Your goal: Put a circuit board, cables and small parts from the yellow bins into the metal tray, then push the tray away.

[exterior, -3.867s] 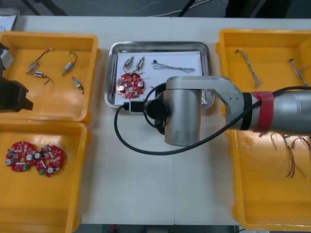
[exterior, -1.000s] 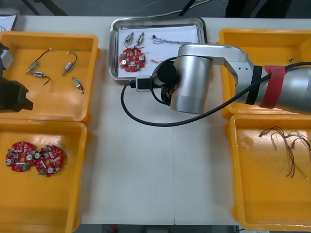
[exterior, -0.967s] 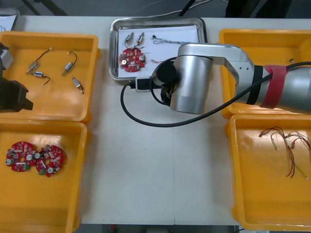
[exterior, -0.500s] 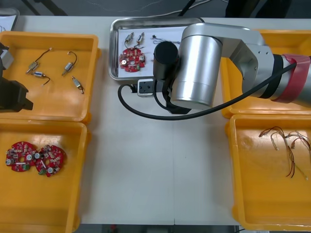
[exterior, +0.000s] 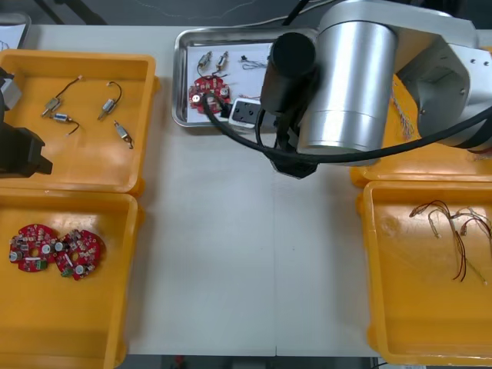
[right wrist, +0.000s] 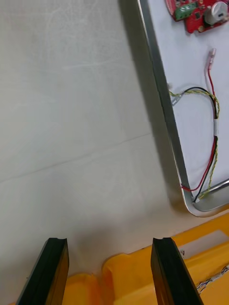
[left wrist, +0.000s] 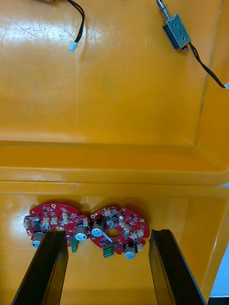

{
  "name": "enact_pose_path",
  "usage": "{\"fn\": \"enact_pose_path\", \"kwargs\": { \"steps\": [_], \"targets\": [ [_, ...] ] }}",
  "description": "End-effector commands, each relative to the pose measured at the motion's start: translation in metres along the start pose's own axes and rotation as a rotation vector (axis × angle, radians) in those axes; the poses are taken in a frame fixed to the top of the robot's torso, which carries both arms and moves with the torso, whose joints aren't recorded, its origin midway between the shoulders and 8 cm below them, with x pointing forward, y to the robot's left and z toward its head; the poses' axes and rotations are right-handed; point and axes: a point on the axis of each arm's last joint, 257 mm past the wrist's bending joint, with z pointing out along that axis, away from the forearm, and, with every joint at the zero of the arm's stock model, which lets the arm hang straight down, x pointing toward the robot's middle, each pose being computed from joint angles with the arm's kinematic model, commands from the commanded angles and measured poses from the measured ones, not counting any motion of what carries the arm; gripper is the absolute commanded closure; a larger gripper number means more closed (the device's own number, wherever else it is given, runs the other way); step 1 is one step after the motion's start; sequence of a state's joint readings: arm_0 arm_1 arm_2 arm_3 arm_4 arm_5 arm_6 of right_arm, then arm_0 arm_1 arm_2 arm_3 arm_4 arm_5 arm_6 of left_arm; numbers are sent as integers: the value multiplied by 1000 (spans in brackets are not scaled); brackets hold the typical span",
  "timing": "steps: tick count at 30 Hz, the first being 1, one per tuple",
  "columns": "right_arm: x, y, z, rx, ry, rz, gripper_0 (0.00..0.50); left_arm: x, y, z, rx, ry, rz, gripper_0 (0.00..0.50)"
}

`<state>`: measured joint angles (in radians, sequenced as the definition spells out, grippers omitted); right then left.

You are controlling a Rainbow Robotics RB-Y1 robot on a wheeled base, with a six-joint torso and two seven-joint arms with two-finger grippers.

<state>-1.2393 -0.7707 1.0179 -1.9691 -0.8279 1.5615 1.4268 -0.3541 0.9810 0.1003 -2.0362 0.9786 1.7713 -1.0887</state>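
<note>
Right hand (right wrist: 109, 243) is spread wide with nothing in it, hanging over bare desk (right wrist: 71, 119). The metal tray (right wrist: 162, 109) sits just ahead of it, off past one finger, with its rounded corner nearest that finger. Inside is a red and yellow cable (right wrist: 212, 138), and beyond it a circuit board (right wrist: 195, 12) that's cut off at the edge. Right behind the fingers is a yellow bin (right wrist: 157, 271) rim. From above, the fat silver right arm (exterior: 354, 84) hides the hand itself and the tray's whole right side. You can only make out the board, two small metal parts (exterior: 214, 58) and a bit of thin cable (exterior: 254, 63), colour hard to tell. Left hand (left wrist: 107, 234) is parked wide and empty too, with two spare boards (left wrist: 114, 231) lying between its fingers in the bin below.
</note>
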Motion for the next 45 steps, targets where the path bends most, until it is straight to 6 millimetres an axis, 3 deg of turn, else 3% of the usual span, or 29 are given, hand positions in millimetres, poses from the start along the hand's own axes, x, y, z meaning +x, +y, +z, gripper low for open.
{"fn": "enact_pose_path", "kwargs": {
  "steps": [1,4,12,25,35,45],
  "targets": [
    [28,-19,-21,-5,-5,181,0,-7,17,-15,-49,-35,86,0],
    [39,-18,-25,-41,5,249,0,-7,17,-15,-49,-35,86,0],
    [92,-27,-40,-135,63,461,0,-7,17,-15,-49,-35,86,0],
    [179,-56,-46,-86,192,721,0,-7,17,-15,-49,-35,86,0],
    [234,-76,-58,-48,223,931,0,-7,17,-15,-49,-35,86,0],
    [289,-84,-58,-14,302,1112,0,-7,17,-15,-49,-35,86,0]
  ]
}}
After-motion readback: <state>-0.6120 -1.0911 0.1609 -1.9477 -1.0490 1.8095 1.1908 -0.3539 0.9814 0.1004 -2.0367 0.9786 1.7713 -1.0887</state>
